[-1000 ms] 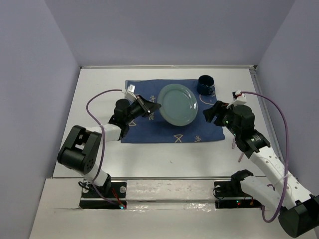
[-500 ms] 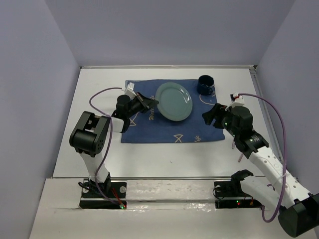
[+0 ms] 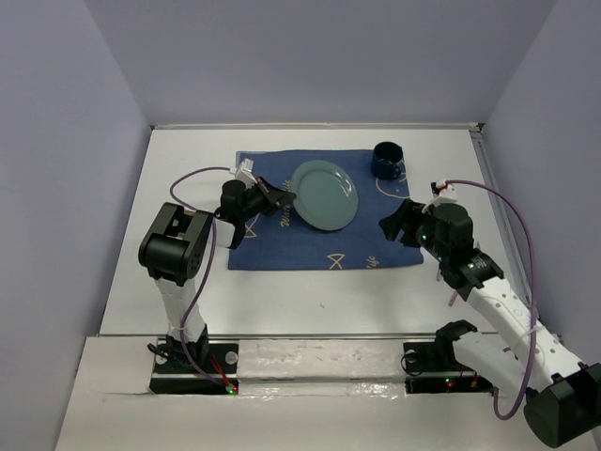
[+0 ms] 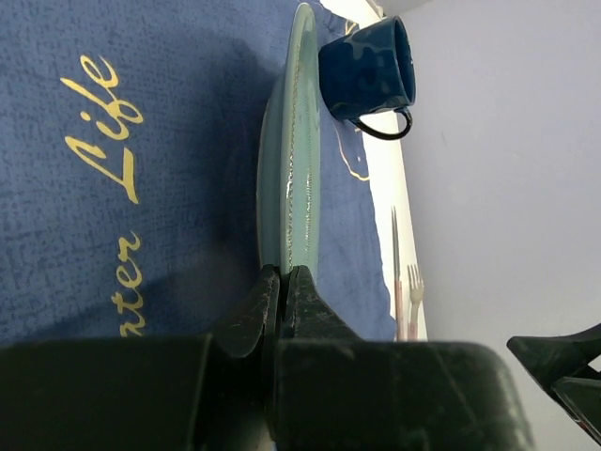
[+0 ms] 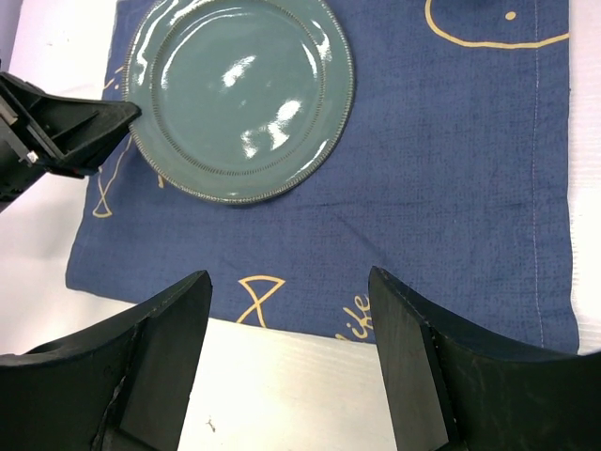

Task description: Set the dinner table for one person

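A round teal plate (image 3: 325, 194) is held above the dark blue fish-patterned cloth (image 3: 310, 246) on the white dinner table (image 3: 282, 301). My left gripper (image 3: 282, 199) is shut on the plate's left rim; in the left wrist view its fingertips (image 4: 284, 282) pinch the edge of the plate (image 4: 293, 160). My right gripper (image 3: 392, 224) is open and empty above the cloth's right edge. In the right wrist view its wide-apart fingers (image 5: 178, 310) frame the cloth (image 5: 441, 188) below the plate (image 5: 239, 94). A dark blue mug (image 3: 387, 160) stands at the cloth's far right corner.
A fork (image 4: 414, 301) and another utensil (image 4: 396, 272) lie on the table right of the cloth; they show in the top view (image 3: 454, 291) partly under my right arm. Purple walls enclose the table on three sides.
The left gripper has lowered the plate toward the cloth and moved it a little leftward. The left arm's elbow has folded upward. The right gripper has come down slightly.
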Robot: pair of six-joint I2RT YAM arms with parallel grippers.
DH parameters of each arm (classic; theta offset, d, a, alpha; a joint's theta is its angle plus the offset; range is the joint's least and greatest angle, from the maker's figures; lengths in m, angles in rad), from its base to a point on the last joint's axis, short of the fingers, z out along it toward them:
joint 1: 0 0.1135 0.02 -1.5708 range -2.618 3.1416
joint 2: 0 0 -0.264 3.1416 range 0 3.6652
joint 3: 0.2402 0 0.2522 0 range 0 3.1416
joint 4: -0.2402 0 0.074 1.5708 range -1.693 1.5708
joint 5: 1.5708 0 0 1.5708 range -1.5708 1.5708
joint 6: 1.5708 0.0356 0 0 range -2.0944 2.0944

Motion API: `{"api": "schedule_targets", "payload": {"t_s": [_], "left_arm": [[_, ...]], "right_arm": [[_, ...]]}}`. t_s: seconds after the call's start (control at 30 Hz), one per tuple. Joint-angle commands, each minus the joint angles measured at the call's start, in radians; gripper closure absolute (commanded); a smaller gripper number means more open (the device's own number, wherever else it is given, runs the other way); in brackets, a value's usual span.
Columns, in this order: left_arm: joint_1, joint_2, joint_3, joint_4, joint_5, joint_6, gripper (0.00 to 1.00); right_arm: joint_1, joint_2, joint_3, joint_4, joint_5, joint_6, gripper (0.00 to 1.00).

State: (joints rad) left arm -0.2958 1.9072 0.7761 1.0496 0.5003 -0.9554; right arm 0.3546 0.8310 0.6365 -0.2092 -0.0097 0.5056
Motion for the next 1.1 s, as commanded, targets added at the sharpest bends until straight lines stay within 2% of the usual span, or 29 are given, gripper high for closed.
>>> {"api": "schedule_targets", "payload": {"t_s": [0.0,0.07,0.1,0.13,0.23,0.37,0.47,0.6,0.67,0.7,0.73,0.83,0.87,0.97,1.07], "left_arm": [[0.009,-0.039,0.046,0.122,-0.011,0.035,0.79],[0.014,-0.048,0.026,0.090,-0.026,0.041,0.60],[0.014,-0.062,0.020,0.079,-0.049,0.041,0.46],[0.014,-0.068,0.012,0.040,-0.063,0.055,0.40],[0.015,-0.088,0.006,-0.013,-0.098,0.075,0.27],[0.015,-0.114,0.002,-0.065,-0.129,0.098,0.20],[0.015,-0.160,0.011,-0.155,-0.153,0.139,0.01],[0.009,-0.279,-0.026,-0.238,-0.236,0.182,0.01],[0.000,-0.350,-0.066,-0.275,-0.301,0.210,0.01],[-0.005,-0.428,-0.078,-0.289,-0.319,0.221,0.01],[-0.023,-0.469,-0.090,-0.316,-0.333,0.237,0.01],[-0.071,-0.667,-0.132,-0.365,-0.390,0.271,0.01],[-0.113,-0.771,-0.135,-0.425,-0.417,0.305,0.01],[-0.175,-0.929,-0.126,-0.578,-0.419,0.343,0.01],[-0.256,-1.135,-0.098,-0.759,-0.417,0.401,0.01]], "right_arm": [[-0.005,-0.023,-0.015,0.030,-0.012,0.008,0.27],[-0.005,-0.026,-0.017,0.028,-0.004,0.011,0.26],[-0.005,-0.026,-0.018,0.030,-0.001,0.014,0.26],[-0.005,-0.026,-0.018,0.030,0.005,0.017,0.27],[-0.005,-0.036,-0.018,0.028,0.039,0.021,0.28],[-0.005,-0.058,-0.008,0.013,0.092,0.027,0.30],[-0.005,-0.064,-0.014,-0.012,0.134,0.046,0.32],[-0.005,-0.052,-0.038,-0.036,0.215,0.088,0.39],[-0.005,-0.047,-0.052,-0.053,0.267,0.119,0.48],[-0.005,-0.047,-0.055,-0.065,0.286,0.131,0.52],[-0.005,-0.044,-0.057,-0.076,0.309,0.142,0.62],[-0.031,-0.021,-0.066,-0.111,0.367,0.180,0.76],[-0.040,-0.010,-0.072,-0.124,0.366,0.201,0.84],[-0.085,0.022,-0.096,-0.133,0.349,0.228,0.93],[-0.133,0.037,-0.112,-0.144,0.344,0.255,0.94]]}}
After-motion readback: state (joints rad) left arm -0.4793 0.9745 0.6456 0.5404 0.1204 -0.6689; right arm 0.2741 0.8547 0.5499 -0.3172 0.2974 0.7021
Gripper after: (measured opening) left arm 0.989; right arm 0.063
